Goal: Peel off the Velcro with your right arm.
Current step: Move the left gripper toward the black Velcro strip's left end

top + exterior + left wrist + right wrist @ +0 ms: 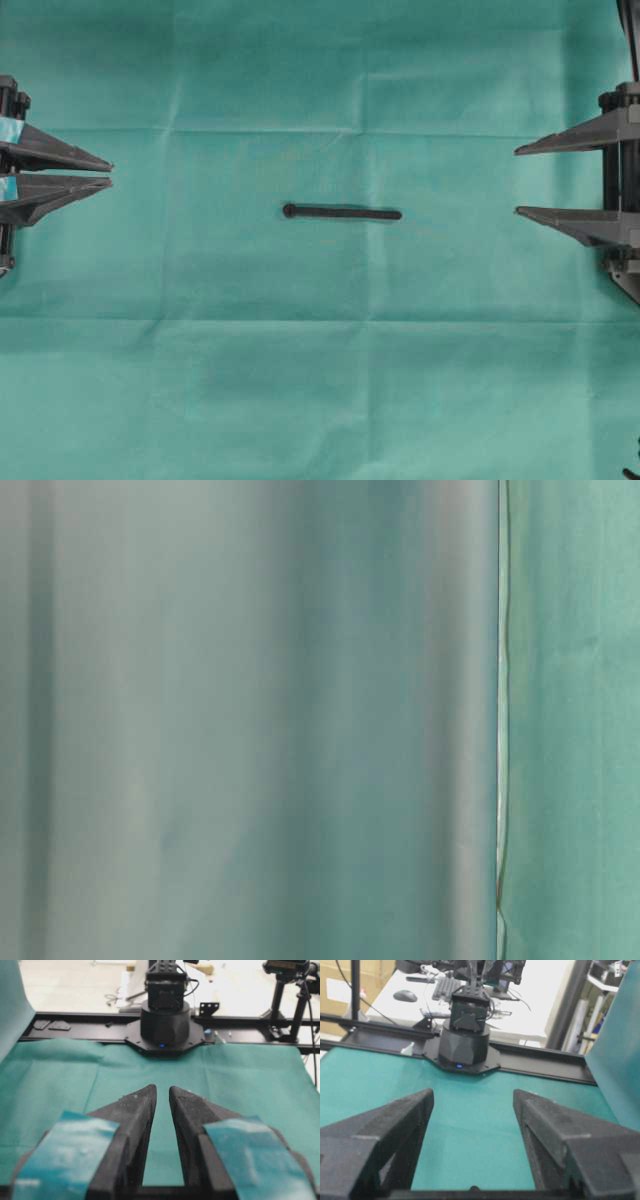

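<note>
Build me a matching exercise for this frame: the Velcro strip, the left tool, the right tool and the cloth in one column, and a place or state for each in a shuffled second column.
Column one:
1. Velcro strip
2. left tool
3. right tool
4. green cloth

Column two:
A. fingers wide apart, plain black, at the right edge of the overhead view
B. covers the whole table surface
C. lies flat in the middle, knob end toward the left of the overhead view
D. fingers nearly together, teal tape on them, holding nothing

Pairs: 1-C, 2-D, 3-A, 4-B
</note>
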{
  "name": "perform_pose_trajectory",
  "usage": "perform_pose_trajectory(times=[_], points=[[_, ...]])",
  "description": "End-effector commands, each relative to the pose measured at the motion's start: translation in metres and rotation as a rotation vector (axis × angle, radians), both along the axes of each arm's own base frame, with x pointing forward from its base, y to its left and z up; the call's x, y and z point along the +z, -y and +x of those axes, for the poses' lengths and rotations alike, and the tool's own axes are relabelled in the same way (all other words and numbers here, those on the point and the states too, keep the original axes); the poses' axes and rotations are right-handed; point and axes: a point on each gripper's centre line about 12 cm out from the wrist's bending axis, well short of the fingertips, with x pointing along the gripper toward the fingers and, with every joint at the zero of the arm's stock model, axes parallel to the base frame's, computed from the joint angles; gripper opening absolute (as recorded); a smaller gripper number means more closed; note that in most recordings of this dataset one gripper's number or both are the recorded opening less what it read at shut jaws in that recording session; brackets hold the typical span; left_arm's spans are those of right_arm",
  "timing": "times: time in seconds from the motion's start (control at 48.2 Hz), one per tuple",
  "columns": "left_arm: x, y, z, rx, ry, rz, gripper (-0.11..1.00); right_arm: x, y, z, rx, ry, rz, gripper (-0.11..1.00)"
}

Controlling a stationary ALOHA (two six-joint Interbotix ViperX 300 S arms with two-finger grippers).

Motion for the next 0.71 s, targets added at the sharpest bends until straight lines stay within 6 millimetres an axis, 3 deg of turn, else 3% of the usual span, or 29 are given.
perform_pose_trajectory(times=[0.0, 0.041, 0.166, 0.249, 0.311, 0.415, 0.498, 0.643, 0.685], points=[[0.000, 0.000, 0.000, 0.003, 0.026, -0.012, 0.24, 0.000, 0.000, 0.000, 0.002, 0.002, 0.011, 0.24], [-0.002, -0.001, -0.001, 0.003, 0.031, -0.010, 0.21, -0.002, 0.000, 0.000, 0.002, -0.003, 0.012, 0.21], [-0.006, -0.001, -0.003, 0.004, 0.049, -0.010, 0.01, -0.008, 0.000, -0.002, 0.004, -0.014, 0.037, -0.01], [-0.008, -0.001, -0.003, 0.004, 0.044, -0.010, 0.00, -0.011, 0.000, -0.003, 0.005, -0.019, 0.052, -0.08], [-0.008, -0.001, -0.003, 0.004, 0.044, -0.010, 0.00, -0.013, 0.000, -0.003, 0.006, -0.025, 0.056, -0.06], [-0.009, -0.001, -0.003, 0.004, 0.041, -0.013, 0.01, -0.014, 0.000, -0.003, 0.006, -0.026, 0.058, 0.06], [-0.011, -0.001, -0.003, 0.004, 0.038, -0.010, 0.02, -0.015, 0.000, -0.003, 0.006, -0.025, 0.057, 0.24], [-0.015, -0.001, -0.003, 0.004, 0.026, -0.006, 0.34, -0.015, 0.000, -0.004, 0.006, -0.026, 0.058, 0.67], [-0.015, 0.000, -0.002, 0.003, 0.026, -0.007, 0.46, -0.015, 0.000, -0.004, 0.006, -0.025, 0.058, 0.70]])
